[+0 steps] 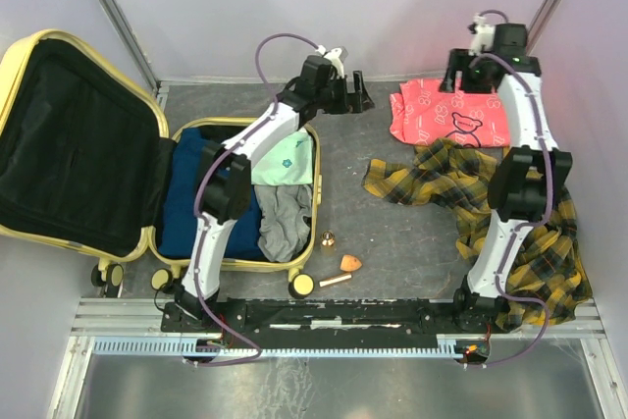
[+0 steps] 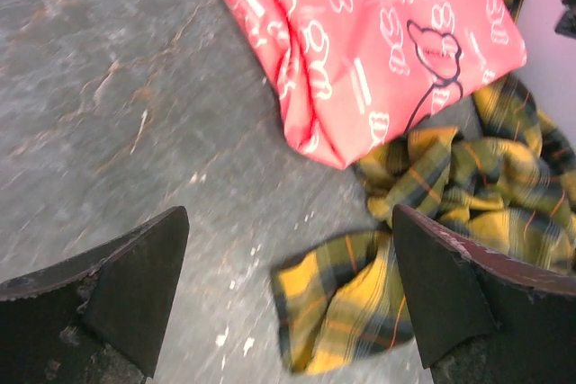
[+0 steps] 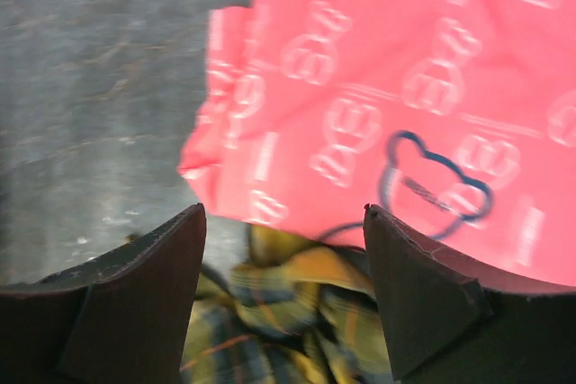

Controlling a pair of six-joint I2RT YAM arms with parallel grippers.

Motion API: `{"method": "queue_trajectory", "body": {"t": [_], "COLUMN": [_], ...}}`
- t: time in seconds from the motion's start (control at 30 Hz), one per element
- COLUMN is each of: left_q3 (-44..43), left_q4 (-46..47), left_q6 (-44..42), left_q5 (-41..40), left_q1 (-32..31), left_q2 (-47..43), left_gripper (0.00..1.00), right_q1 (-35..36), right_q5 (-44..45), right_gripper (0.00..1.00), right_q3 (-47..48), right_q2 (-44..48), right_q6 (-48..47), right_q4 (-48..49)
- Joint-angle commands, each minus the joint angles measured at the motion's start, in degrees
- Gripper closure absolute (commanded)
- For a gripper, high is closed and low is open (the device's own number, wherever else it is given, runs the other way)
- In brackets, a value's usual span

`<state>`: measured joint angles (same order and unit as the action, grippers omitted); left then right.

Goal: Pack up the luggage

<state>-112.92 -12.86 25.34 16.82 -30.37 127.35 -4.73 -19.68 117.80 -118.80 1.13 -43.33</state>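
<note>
Right end effector (image 3: pixel 283 218) above pink shirt (image 3: pixel 405 87), luggage (image 1: pixel 69 144) lengthwise near-far, wheels (image 1: pixel 302 285) nearest

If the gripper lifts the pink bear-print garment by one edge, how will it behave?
Probably floppy: the pink garment lies in soft folds, so it should sag from one pinch. It looks thin, so likely light. Its edge touches the yellow plaid shirt, which might drag along slightly.

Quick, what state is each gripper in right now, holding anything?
Left gripper: open, jaws wide, holding nothing, over the table.
Right gripper: open, holding nothing, above the edge of the red bear-print garment.
</note>
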Motion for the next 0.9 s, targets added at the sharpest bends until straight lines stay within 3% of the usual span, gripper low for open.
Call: {"method": "queue_trajectory", "body": {"t": [0.0,0.33,0.87], "left_q3": [-11.09,-20.84,-16.22], "left_q4": [4.32,8.73,23.54], "left_q6": [7.33,11.58,14.42], "left_q5": [-1.11,-3.99,-4.16], "left_q1": [-2.88,-5.81,-7.85], "left_q2": [8.34,20.95,27.33], "left_gripper": [0.02,0.12,0.34], "right_q1": [-5.32,-11.51,-11.72], "right_q5": [3.48,1.84,4.46], "right_gripper": [0.22,0.23,0.23], "right_q3": [-1.76,-2.73,-7.00], "right_q2": [0.38,2.81,6.48], "right_q6": [-3.34,-1.78,-2.20], "right_q4": [-2.76,-5.45,-5.23]}}
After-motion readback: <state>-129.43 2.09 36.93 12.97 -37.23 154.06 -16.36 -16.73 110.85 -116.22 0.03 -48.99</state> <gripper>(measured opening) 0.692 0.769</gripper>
